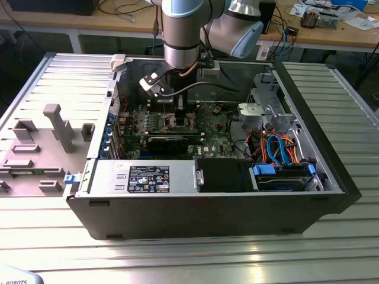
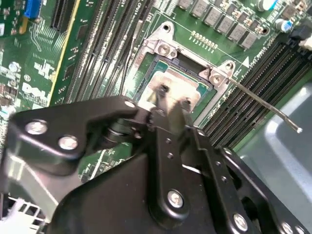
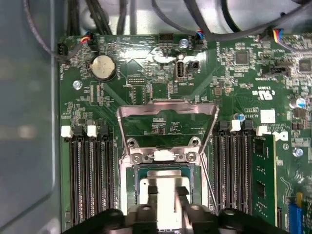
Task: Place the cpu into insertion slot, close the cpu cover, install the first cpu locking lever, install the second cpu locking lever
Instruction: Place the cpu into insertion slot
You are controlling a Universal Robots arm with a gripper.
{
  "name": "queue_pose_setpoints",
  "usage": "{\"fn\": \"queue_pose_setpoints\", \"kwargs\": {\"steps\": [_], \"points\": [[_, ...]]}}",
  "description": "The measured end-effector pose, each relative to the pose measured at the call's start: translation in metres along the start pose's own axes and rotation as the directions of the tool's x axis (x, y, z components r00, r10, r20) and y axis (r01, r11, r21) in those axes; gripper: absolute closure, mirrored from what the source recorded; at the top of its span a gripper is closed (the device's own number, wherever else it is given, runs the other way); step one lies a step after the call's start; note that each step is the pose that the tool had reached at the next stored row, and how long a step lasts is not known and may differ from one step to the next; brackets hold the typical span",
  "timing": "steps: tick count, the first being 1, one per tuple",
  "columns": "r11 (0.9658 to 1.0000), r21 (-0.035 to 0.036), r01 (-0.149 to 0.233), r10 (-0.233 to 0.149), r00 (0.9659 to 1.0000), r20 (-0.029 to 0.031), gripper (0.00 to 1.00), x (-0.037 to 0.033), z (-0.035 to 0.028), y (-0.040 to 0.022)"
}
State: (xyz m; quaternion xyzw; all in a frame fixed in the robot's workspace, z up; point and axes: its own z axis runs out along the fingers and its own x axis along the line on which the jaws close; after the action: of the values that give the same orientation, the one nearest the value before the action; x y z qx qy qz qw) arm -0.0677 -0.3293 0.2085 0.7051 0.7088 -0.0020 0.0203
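The cpu (image 3: 166, 210) (image 2: 181, 86), with its dull silver top, lies flat in the insertion slot (image 3: 133, 171) (image 2: 191, 61) in the middle of the green motherboard (image 1: 210, 127). The cpu cover (image 3: 167, 108) is swung up on its hinge behind the slot, its square window showing board through it. My gripper (image 3: 166, 191) (image 2: 174, 97) hangs just over the cpu's top, fingers (image 3: 152, 191) a narrow gap apart with nothing between them. A thin locking lever (image 2: 263, 105) (image 3: 208, 181) sticks out, unlatched, beside the slot. In the exterior view the arm (image 1: 183, 35) reaches down into the case.
Long black memory slots (image 3: 90, 180) flank the socket, with a memory card (image 3: 263, 180) in one. A coin battery (image 3: 103, 67) sits beyond the cover. The case holds a power supply (image 1: 148, 177), a drive cage (image 1: 266, 112) and cables (image 1: 278, 148). A grey fixture (image 1: 53, 127) stands outside.
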Motion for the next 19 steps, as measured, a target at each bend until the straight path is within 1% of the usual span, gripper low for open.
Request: {"fn": "queue_pose_setpoints", "kwargs": {"steps": [1,3,4,5,7,9,10,11,12,14,15,16,17,19], "points": [[0.9995,-0.0011,0.032,-0.032,0.9995,-0.0009,0.76,-0.0001,0.0000,-0.0001],[0.9981,-0.0021,0.061,-0.061,0.9981,-0.0017,0.89,-0.0002,0.0002,-0.0002],[0.9977,-0.0022,0.068,-0.068,0.9977,-0.0018,0.89,-0.0007,0.0007,-0.0002],[0.9977,-0.0012,0.068,-0.068,0.9977,-0.0015,0.89,-0.0016,0.0028,-0.0003],[0.9977,-0.0004,0.068,-0.068,0.9977,-0.0009,0.89,-0.0019,0.0045,-0.0004],[0.9977,-0.0008,0.068,-0.068,0.9977,-0.0014,0.89,-0.0019,0.0051,-0.0003],[0.9977,-0.0012,0.068,-0.068,0.9977,-0.0017,0.89,-0.0018,0.0042,-0.0001],[0.9977,-0.0029,0.068,-0.068,0.9977,-0.0035,0.89,-0.0016,0.0009,0.0004],[0.9977,-0.0011,0.068,-0.068,0.9977,-0.0017,0.89,-0.0021,-0.0055,0.0006],[0.9977,-0.0012,0.068,-0.068,0.9977,-0.0019,0.89,-0.0023,-0.0114,0.0011],[0.9977,-0.0007,0.068,-0.068,0.9977,-0.0019,0.89,-0.0025,-0.0164,0.0018],[0.9977,-0.0004,0.068,-0.068,0.9977,-0.0024,0.89,-0.0026,-0.0194,0.0021],[0.9977,0.0000,0.068,-0.068,0.9977,-0.0027,0.89,-0.0027,-0.0238,0.0026],[0.9977,0.0005,0.068,-0.068,0.9977,-0.0032,0.89,-0.0033,-0.0412,0.0034]]}}
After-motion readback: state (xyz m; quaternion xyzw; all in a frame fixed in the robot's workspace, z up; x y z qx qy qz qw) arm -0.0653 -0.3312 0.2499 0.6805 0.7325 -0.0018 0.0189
